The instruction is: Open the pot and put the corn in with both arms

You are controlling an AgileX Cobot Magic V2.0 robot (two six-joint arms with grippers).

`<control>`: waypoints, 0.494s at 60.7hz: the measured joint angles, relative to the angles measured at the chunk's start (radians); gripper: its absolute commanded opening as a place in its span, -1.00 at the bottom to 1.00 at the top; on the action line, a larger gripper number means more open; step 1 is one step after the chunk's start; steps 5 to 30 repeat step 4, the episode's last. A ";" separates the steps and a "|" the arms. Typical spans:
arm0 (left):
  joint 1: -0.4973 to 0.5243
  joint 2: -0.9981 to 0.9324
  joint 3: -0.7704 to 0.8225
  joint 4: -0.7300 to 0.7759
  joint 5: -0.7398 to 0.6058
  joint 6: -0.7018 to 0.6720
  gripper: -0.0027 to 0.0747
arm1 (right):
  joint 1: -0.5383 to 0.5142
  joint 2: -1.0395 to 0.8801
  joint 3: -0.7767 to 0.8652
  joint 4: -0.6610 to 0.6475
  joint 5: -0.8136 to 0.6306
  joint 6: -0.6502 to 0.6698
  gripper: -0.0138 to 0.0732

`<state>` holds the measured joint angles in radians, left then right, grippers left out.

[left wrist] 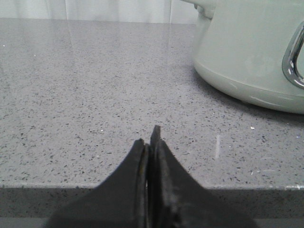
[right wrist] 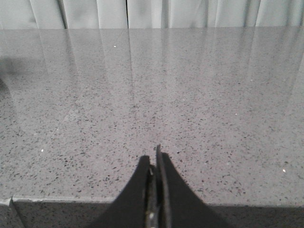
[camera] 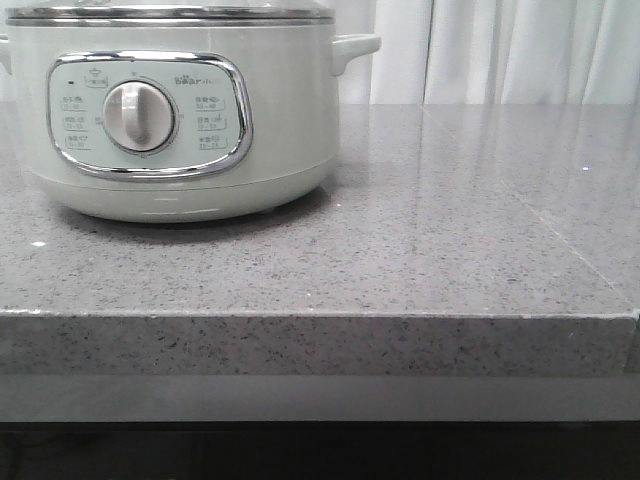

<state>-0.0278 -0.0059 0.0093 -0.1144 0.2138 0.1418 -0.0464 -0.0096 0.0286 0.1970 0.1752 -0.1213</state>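
Observation:
The pot [camera: 170, 110], a large pale grey-green cooker with a chrome-framed panel and white dial [camera: 138, 116], stands at the left of the grey stone counter, its steel-rimmed lid [camera: 170, 14] on. It also shows in the left wrist view [left wrist: 251, 52], ahead of and apart from my left gripper [left wrist: 149, 142]. That gripper is shut and empty at the counter's front edge. My right gripper [right wrist: 154, 159] is shut and empty, also at the front edge, facing bare counter. No corn shows in any view. Neither gripper shows in the front view.
The speckled grey counter [camera: 450, 230] stretches right of the pot, with a sharp front edge [camera: 320, 316]. White curtains [camera: 500, 50] hang behind the counter. The pot's right side handle [camera: 355, 47] sticks out.

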 measured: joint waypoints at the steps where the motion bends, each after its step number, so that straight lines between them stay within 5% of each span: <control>1: 0.000 0.000 0.000 0.000 0.000 0.000 -0.98 | 0.000 0.000 0.000 0.000 0.000 0.000 -0.84; 30: 0.000 0.000 0.000 0.000 0.000 0.000 -0.98 | 0.000 0.000 0.000 0.000 0.002 0.002 -0.84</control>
